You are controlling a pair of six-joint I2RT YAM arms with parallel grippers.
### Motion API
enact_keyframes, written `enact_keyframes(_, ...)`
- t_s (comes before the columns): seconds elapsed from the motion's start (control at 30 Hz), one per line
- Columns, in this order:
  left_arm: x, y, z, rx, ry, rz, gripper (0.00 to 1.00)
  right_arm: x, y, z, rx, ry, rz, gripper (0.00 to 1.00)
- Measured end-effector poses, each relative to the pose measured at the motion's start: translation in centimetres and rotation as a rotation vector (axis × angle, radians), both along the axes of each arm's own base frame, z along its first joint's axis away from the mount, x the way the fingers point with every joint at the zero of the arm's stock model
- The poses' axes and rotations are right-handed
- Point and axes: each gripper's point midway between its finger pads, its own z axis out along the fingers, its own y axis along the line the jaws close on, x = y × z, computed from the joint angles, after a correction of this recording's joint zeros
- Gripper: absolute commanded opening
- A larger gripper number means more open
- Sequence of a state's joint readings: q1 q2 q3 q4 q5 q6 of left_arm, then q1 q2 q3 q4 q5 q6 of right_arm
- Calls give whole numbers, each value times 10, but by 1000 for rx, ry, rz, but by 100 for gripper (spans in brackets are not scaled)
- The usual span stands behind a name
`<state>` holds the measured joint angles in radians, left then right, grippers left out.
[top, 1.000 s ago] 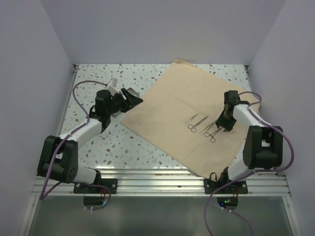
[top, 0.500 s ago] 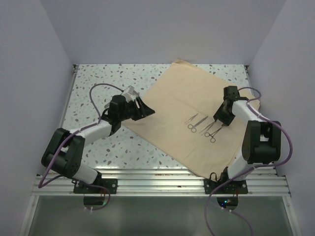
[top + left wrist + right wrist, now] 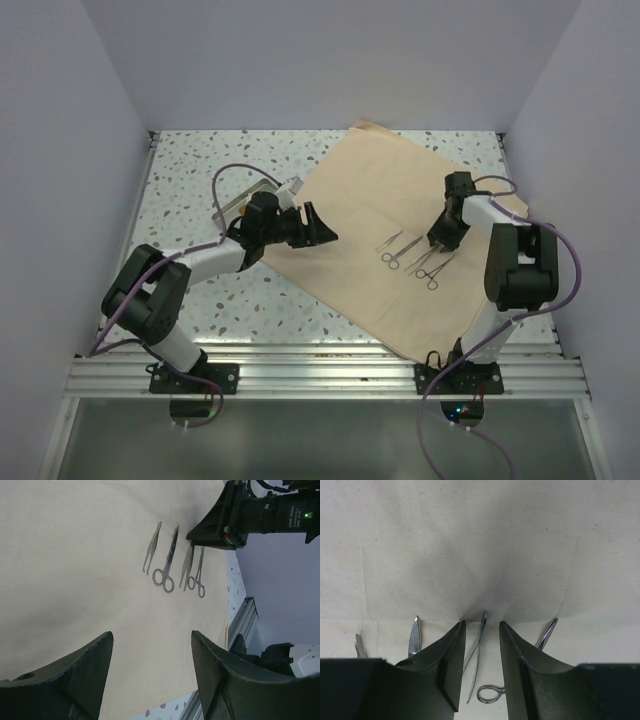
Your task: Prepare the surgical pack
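Observation:
The surgical pack's tan cloth (image 3: 370, 190) lies flat and unfolded on the speckled table. Several silver instruments (image 3: 410, 255) rest in a row on its right half: scissors (image 3: 167, 567), forceps (image 3: 200, 575) and tweezers (image 3: 479, 650). A tray shows left of the cloth. My left gripper (image 3: 325, 228) is open over the cloth's left part, and the left wrist view has cloth (image 3: 75, 555) between the fingers of that gripper (image 3: 151, 632). My right gripper (image 3: 437, 243) is open. In its own view the gripper (image 3: 482, 623) has its tips down on the cloth (image 3: 470, 530), astride the tweezers without clasping them.
Speckled table (image 3: 190, 170) lies left of the cloth. An aluminium rail (image 3: 320, 360) runs along the near edge. Plain walls close in the back and both sides. Purple cables loop off both arms.
My left arm swung right, carrying its gripper from beside the cloth's left corner to over the cloth. The right gripper shifted slightly up and left, to the instruments' far tips.

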<state>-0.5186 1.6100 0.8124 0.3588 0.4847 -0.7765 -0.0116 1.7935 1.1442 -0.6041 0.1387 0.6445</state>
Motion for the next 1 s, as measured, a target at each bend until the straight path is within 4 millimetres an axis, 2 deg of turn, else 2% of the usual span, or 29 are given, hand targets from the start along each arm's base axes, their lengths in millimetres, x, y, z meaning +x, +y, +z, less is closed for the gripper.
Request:
enact_keyframes(0.07, 0, -3, 1, -1, -5, -12, 67, 0, 0, 0, 1, 0, -3, 27)
enact_keyframes(0.1, 0, -5, 1, -1, -8, -19, 68, 1, 0, 0, 1, -1, -3, 18)
enact_keyframes(0.17, 0, -10, 2, -4, -10, -38, 72, 2, 0, 2, 2, -6, -5, 8)
enact_keyframes(0.27, -2, -19, 1, -9, -6, -74, 79, 5, 0, 4, 2, -15, -8, 0)
enact_keyframes(0.43, -6, -27, -1, -11, -6, -114, 79, 6, 10, 14, -11, -32, 31, 0)
enact_keyframes(0.6, -6, -45, 13, -11, -68, -153, 79, 6, 49, 51, -13, -117, 149, 0)
enact_keyframes(0.73, -9, -69, 31, -26, -138, -204, 75, 0, 102, 81, 67, -201, 286, 0)
enact_keyframes(0.8, -12, -76, 33, -38, -146, -228, 72, -4, 122, 91, 119, -230, 344, 0)
enact_keyframes(0.87, -13, -78, 29, -39, -139, -237, 70, -6, 136, 99, 169, -261, 387, 0)
enact_keyframes(1.0, -14, -78, 19, -31, -117, -247, 69, -17, 149, 113, 248, -303, 449, 0)
